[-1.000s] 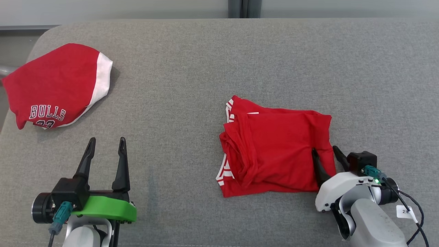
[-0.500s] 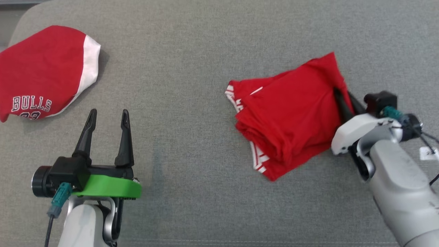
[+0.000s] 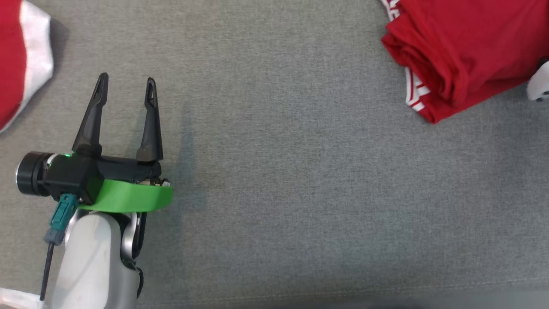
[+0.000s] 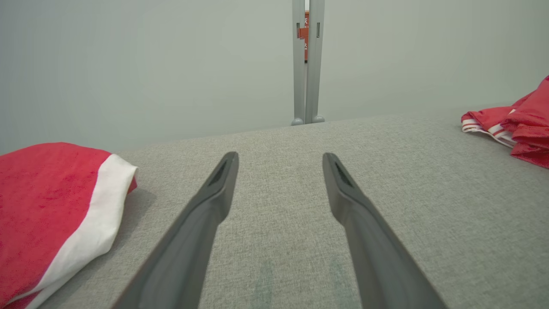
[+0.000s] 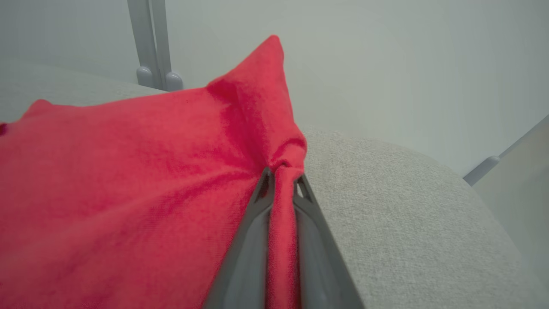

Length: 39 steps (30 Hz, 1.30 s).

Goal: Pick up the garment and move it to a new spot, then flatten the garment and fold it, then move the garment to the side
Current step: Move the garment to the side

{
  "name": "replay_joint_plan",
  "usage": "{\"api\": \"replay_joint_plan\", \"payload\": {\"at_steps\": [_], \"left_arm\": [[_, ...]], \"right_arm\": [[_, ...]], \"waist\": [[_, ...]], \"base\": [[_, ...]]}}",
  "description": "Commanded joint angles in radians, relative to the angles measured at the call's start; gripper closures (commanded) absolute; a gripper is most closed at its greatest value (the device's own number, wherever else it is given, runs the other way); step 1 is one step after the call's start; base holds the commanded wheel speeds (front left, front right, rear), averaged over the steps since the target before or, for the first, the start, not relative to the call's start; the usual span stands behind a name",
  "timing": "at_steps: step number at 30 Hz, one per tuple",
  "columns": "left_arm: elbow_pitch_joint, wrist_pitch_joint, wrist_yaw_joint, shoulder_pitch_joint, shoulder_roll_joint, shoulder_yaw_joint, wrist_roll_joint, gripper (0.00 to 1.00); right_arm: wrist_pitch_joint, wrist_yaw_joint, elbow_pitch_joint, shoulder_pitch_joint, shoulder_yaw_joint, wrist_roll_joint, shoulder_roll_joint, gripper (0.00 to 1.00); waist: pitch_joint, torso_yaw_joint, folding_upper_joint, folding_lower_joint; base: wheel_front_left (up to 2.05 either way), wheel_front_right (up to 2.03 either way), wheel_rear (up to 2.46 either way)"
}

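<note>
Change: right gripper [image 5: 283,180], spread a second ago, is now clamped on a fold of the red garment [image 3: 467,47].
Garment: laid on the grey cushion [image 3: 279,171], gripped corner raised.
Cut off: garment cropped by the head view.
Left gripper [image 3: 126,80]: spread wide, empty, above the cushion.
Texture: soft knit, white-striped hem [image 3: 414,92].

Right gripper [image 5: 282,178]: its jaws, spread astride the near right corner of the garment [image 3: 463,43] a second ago, now press together on a pinch of that red cloth.

Garment: no longer flat at the middle of the surface [image 3: 279,171]. It now lies farther right and farther away. It is turned so that its striped hem faces near-left. The gripped corner is drawn up into a ridge, and the rest trails on the surface.

Head camera: it has moved, so the whole view has slid, and the garment now sits at that view's top right edge.
</note>
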<state>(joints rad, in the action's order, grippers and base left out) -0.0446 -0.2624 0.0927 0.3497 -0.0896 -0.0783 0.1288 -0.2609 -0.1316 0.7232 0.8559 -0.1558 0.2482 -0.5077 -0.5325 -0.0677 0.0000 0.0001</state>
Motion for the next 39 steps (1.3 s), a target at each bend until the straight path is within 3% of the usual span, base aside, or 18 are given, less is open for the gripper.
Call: {"api": "replay_joint_plan", "payload": {"at_steps": [1,13,26,28,29,39], "left_arm": [[-0.001,-0.003,0.005,0.033,-0.02,-0.003,-0.011,0.0],[0.052,0.036,0.017,0.097,-0.109,-0.031,-0.052,0.0],[0.134,0.07,0.005,0.065,-0.123,-0.046,-0.05,0.0],[0.14,0.066,0.002,0.064,-0.122,-0.045,-0.047,0.0],[0.141,0.064,0.001,0.063,-0.121,-0.045,-0.045,0.0],[0.107,0.033,-0.018,0.042,-0.106,-0.042,-0.029,0.0]], "right_arm": [[0.001,0.002,-0.014,0.031,0.01,0.007,-0.019,1.0],[0.021,0.002,-0.023,0.165,0.041,0.001,-0.133,1.0],[0.097,0.002,0.035,0.325,-0.01,0.036,-0.225,1.0],[0.088,0.002,0.052,0.344,-0.017,0.038,-0.226,0.55],[0.084,0.002,0.062,0.349,-0.022,0.035,-0.23,0.0],[0.011,0.002,0.1,0.37,-0.054,0.002,-0.213,0.0]], "waist": [[-0.119,0.11,0.0,-0.0001],[-0.201,0.238,0.0,-0.0001],[-0.226,0.239,0.0,-0.0001],[-0.227,0.235,0.0,-0.0001],[-0.226,0.232,0.0,-0.0001],[-0.166,0.199,0.0,-0.0001]], "base": [[0.0,0.0,0.0],[0.0,0.0,0.0],[0.0,0.0,0.0],[0.0,0.0,0.0],[0.0,0.0,0.0],[0.0,0.0,0.0]]}}
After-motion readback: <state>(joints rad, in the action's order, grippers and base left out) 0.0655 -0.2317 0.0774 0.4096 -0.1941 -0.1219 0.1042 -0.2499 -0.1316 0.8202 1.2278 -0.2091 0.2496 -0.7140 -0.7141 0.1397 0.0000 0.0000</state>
